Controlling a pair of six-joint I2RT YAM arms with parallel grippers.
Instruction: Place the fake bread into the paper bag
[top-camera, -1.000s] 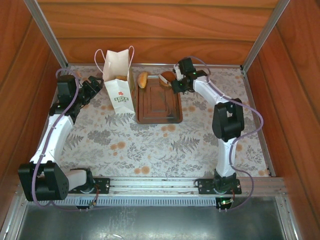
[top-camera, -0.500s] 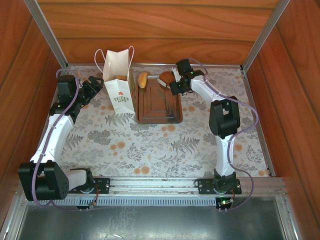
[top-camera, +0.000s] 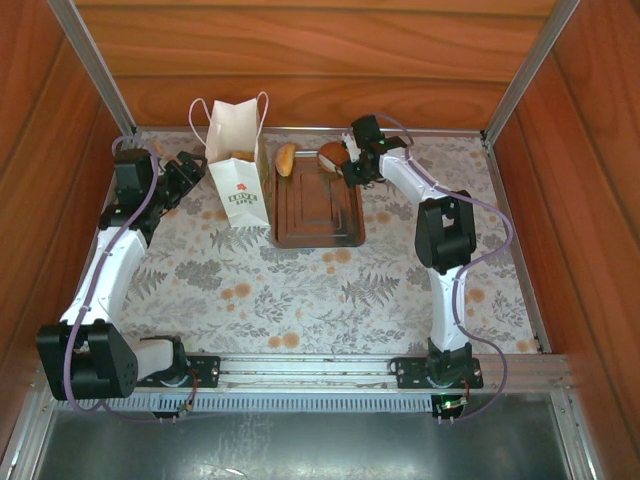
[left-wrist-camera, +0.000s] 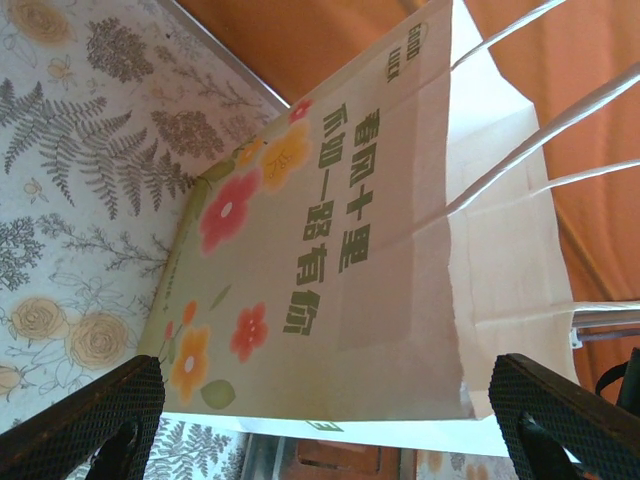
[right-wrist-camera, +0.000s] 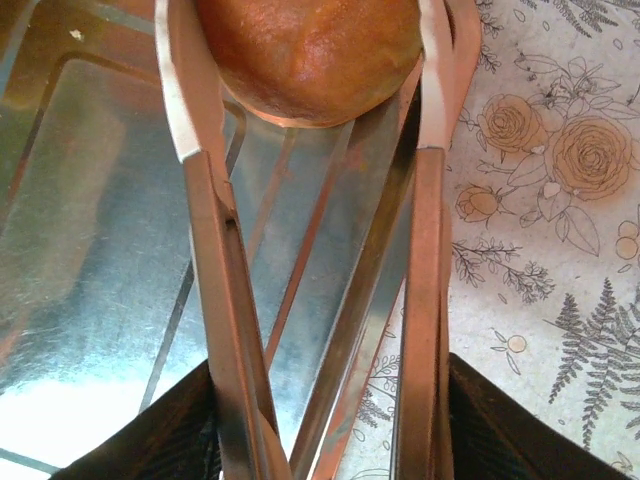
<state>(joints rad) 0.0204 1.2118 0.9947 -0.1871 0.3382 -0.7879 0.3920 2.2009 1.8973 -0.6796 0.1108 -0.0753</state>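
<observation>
The white paper bag (top-camera: 238, 170) is standing upright and open-mouthed near the far edge of the floral worktop (top-camera: 300, 290), just left of the tray (top-camera: 318, 215), its thin loop handles sticking up. Its front is carrying a small red-and-green print, and the face in the left wrist view is showing red and orange flowers beside green characters. A golden pastry (top-camera: 241, 155) is peeking out of its mouth. A yellow-tan roll (top-camera: 286, 158) is lying at the tray's far edge, just beside the bag. A round, glossy brown bun (right-wrist-camera: 310, 45) is showing between the two blades of the tongs (right-wrist-camera: 215, 260), at the tray's far right corner.
</observation>
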